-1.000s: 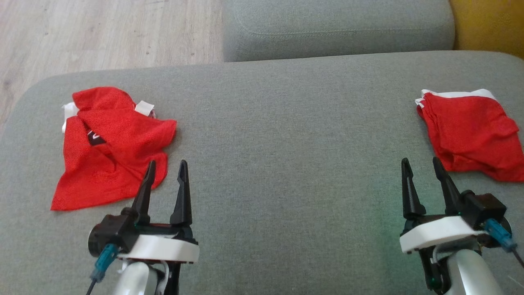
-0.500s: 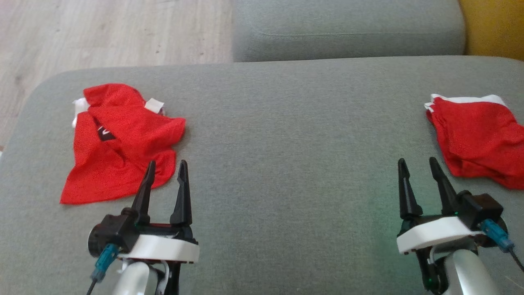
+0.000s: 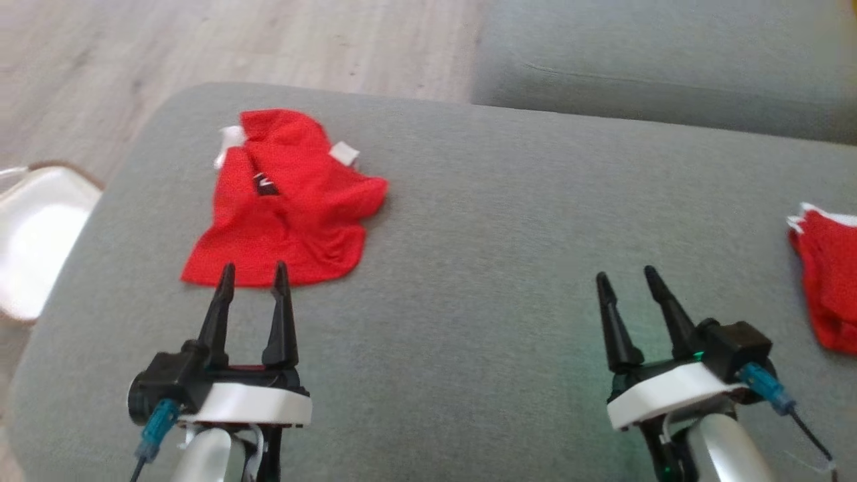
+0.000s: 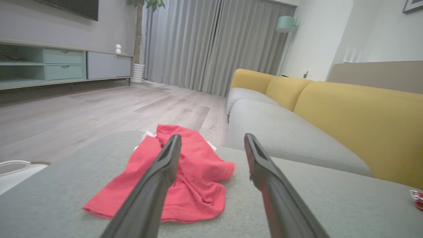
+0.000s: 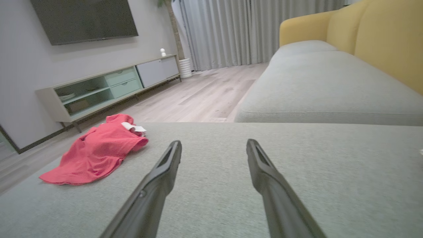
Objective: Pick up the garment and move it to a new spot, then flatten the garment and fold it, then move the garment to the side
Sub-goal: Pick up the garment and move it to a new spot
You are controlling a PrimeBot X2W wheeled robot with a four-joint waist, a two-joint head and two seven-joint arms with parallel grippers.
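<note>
Where the head view ends on the right, a second red garment (image 3: 830, 288) is cut off, and a white object (image 3: 33, 234) at the left edge cannot be identified. The crumpled red garment (image 3: 284, 207) is seen near the far left corner of the grey cushion (image 3: 482, 221), just beyond the left hand (image 3: 254, 268). That hand and the right hand (image 3: 625, 273) are held wide open and empty. Bare cushion is left between the two garments.

Soft, even light lies on the grey cushion (image 3: 469, 201), with no hard shadows. The head view is smeared, worst along its top edge. A faint green glow tints the fabric below the right gripper (image 3: 625, 276). In both wrist views the near fingers (image 4: 155, 188) are out of focus and the edges stretch. Daylight perhaps comes through the curtains (image 4: 198, 43).
</note>
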